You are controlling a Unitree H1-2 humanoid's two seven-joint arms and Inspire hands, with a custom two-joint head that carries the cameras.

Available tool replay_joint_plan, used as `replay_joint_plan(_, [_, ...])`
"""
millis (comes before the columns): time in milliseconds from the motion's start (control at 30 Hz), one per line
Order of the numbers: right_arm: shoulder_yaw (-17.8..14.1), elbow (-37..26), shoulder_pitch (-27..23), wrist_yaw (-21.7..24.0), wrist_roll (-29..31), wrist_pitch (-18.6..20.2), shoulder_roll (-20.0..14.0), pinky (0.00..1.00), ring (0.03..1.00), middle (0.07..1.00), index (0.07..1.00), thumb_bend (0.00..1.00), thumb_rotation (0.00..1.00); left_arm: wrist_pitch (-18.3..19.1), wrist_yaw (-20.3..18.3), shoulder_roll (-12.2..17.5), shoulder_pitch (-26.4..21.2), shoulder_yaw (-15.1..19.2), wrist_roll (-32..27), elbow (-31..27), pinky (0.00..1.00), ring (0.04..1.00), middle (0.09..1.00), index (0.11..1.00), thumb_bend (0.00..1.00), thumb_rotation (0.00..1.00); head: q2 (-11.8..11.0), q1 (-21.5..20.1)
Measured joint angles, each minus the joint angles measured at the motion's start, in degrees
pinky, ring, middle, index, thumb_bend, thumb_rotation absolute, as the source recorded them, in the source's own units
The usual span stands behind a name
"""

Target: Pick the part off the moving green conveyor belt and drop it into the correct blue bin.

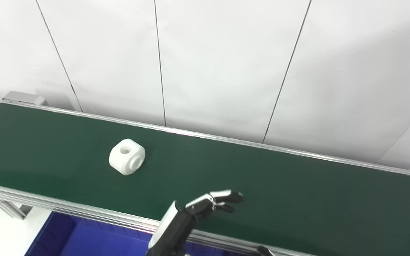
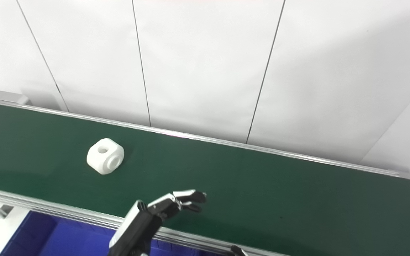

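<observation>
White panelled wall (image 1: 226, 64) is running behind the rig, thin dark seams slanting down it; the green conveyor belt (image 1: 297, 192) is crossing the scene from upper left to lower right inside silver aluminium rails (image 1: 66, 208).

One hand (image 1: 212, 203) is showing clearly — its arm is coming up from the bottom edge, a little left of centre, so I'm reading it as the left hand. It is reaching over the near rail and hovering above the belt, fingers (image 1: 228, 195) stretched forward and slightly apart, thumb just below them, holding nothing. It is not touching the belt as far as I can tell.

The part (image 1: 127, 156) is sitting on the belt up and to the left of that hand, well apart from it. White chunky block with rounded corners, one round hole facing up and a bigger bore facing the near side. It is lying roughly mid-width of the belt, clear of both rails.

Blue bin (image 1: 84, 238) is sitting below the near rail at bottom left — only part of its interior is showing.

Right hand: just a small dark tip (image 1: 265, 250) is peeking in at the bottom edge, too little to say whether it is spread or closed.
</observation>
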Motion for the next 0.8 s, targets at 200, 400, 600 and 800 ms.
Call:
replay_joint_plan(200, [0.0,0.4,-0.2,-0.2,-0.1,-0.3,0.2,0.83,0.866,0.876,0.894,1.00,0.97,0.7,2.3,-0.6,-4.2,5.8,6.4,-0.2,0.69,0.796,0.810,0.747,0.96,0.74,-0.5,-0.4])
replay_joint_plan(400, [0.0,1.0,-0.3,-0.2,-0.1,-0.9,0.3,0.83,0.864,0.880,0.889,1.00,0.97,5.1,3.0,0.6,-9.2,10.3,16.3,-0.8,0.80,0.832,0.830,0.772,1.00,0.78,-0.8,-0.2])
replay_joint_plan(600, [0.0,1.0,-0.4,-0.2,-0.1,-0.9,0.3,0.83,0.866,0.883,0.895,1.00,0.97,8.3,6.5,1.2,-13.6,12.7,31.0,0.0,0.91,0.890,0.868,0.812,0.99,0.77,-0.9,0.1])
replay_joint_plan(800, [0.0,1.2,-0.6,-0.2,-0.1,-1.0,0.3,0.82,0.860,0.879,0.894,1.00,0.97,10.1,13.9,1.1,-15.2,13.2,41.2,5.3,0.96,0.903,0.879,0.822,0.92,0.71,-1.0,0.3])
